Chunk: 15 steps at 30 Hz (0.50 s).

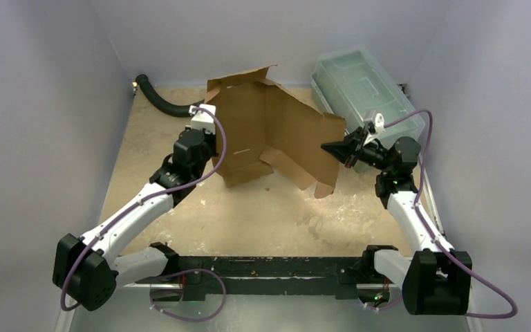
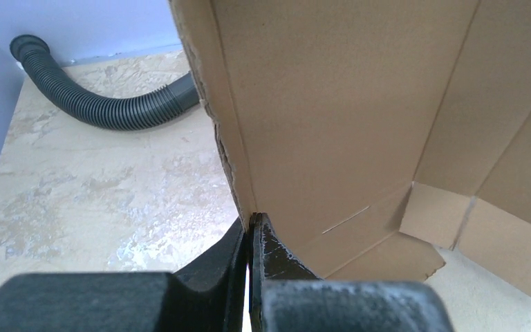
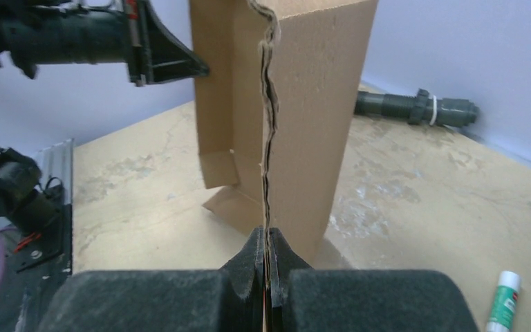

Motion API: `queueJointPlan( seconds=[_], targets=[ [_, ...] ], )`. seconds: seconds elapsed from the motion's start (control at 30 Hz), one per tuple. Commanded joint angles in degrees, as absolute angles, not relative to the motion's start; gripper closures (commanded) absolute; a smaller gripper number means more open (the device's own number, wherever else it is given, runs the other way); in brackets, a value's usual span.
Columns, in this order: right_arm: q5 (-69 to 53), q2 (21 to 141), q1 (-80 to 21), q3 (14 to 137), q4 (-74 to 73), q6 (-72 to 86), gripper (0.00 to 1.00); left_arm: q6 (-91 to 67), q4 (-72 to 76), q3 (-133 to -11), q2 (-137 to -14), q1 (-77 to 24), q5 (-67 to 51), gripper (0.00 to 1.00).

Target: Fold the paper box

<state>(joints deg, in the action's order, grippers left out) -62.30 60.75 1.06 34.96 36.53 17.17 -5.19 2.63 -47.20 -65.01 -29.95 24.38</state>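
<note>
The paper box (image 1: 269, 131) is a brown cardboard sheet with flaps, held up off the table between both arms, partly bent along its creases. My left gripper (image 1: 213, 146) is shut on its left edge; in the left wrist view the jaws (image 2: 252, 220) pinch the torn-looking edge of the cardboard (image 2: 332, 104). On the sheet's right edge my right gripper (image 1: 328, 146) is shut too. The right wrist view shows that gripper (image 3: 267, 234) clamping the edge-on cardboard (image 3: 311, 104), whose lower flaps hang toward the table.
A clear greenish lidded bin (image 1: 363, 93) stands at the back right, just behind the right gripper. A black corrugated hose (image 1: 159, 100) curves in the back left corner. A glue stick (image 3: 503, 301) lies on the table. A black rail (image 1: 263, 266) joins the arm bases.
</note>
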Motion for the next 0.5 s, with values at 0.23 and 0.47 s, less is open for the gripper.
queueJointPlan(
  seconds=[0.23, 0.47],
  targets=[
    [-59.3, 63.9, 0.8, 35.9, 34.7, 10.5, 0.96, -4.3, 3.2, -44.0, -58.0, -29.8, 20.8, 1.00],
    [-58.5, 65.4, 0.8, 35.0, 38.3, 11.9, 0.82, -4.2, 3.0, -42.9, -56.2, -30.2, 19.2, 1.00]
  ],
)
